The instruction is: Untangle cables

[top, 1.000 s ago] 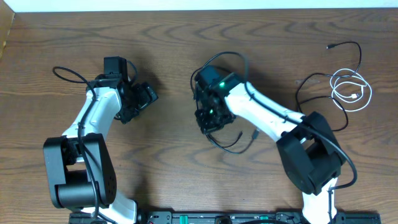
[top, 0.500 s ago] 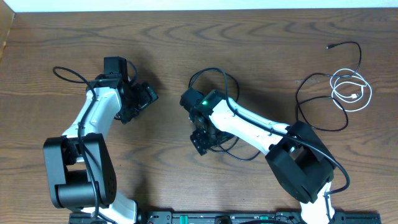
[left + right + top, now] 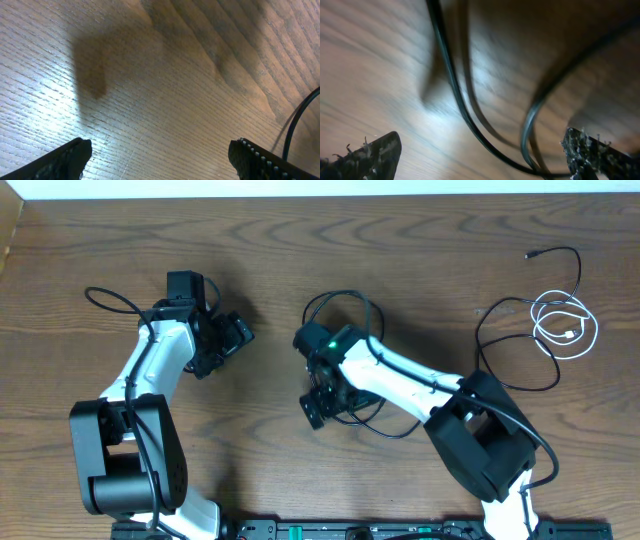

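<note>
**Claws open, one black cable under the right**

Right claw (image 3: 318,405) has its jaws wide apart and grips nothing. It hangs low over the table (image 3: 300,240). Its wrist view shows thin black strands (image 3: 451,95) lying on the wood directly beneath it, between the fingers. These are part of a black cable.

Another black cable (image 3: 479,335) loops well away from this claw, out past the arm's base. The white cable (image 3: 568,335) is coiled just beside it, and the two seem to cross there, so the untangling looks unfinished.

Left claw (image 3: 232,338) is also spread and empty over bare wood, well apart from those two cables. It is likely parked there to leave the right arm room. The right claw's open jaws suit either closing on a strand below or travelling out to the coil.
</note>
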Robot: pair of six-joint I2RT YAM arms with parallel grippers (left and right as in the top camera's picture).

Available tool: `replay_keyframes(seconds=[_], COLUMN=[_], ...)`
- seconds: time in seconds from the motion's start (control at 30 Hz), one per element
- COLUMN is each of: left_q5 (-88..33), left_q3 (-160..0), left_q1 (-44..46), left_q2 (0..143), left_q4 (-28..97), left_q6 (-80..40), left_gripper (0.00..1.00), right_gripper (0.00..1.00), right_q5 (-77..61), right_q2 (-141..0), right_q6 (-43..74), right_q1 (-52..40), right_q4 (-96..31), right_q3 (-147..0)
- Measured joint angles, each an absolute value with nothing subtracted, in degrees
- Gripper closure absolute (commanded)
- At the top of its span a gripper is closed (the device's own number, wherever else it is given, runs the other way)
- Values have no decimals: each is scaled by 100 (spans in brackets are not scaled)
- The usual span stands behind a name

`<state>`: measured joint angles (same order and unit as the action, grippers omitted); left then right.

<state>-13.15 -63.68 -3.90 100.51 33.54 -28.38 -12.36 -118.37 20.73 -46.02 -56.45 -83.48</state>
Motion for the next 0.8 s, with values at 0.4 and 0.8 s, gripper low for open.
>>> replay_keyframes(seconds=[0.4, 0.8], left_q5=[-1317, -1317], left_q3=[-6368, -6368], left_q1=[-390, -390], left_q2=[10051, 10051], left_q4=[3350, 3343], left_q6=[-2838, -2838], left_gripper=[7, 7], right_gripper=[1, 99], right_q5=[-740, -545], right_q2=[-11852, -11974], right_q6=[3301, 3638], right_q1=[-4499, -4541], right_q4=[-4818, -4713], right_q3=[-8342, -8361])
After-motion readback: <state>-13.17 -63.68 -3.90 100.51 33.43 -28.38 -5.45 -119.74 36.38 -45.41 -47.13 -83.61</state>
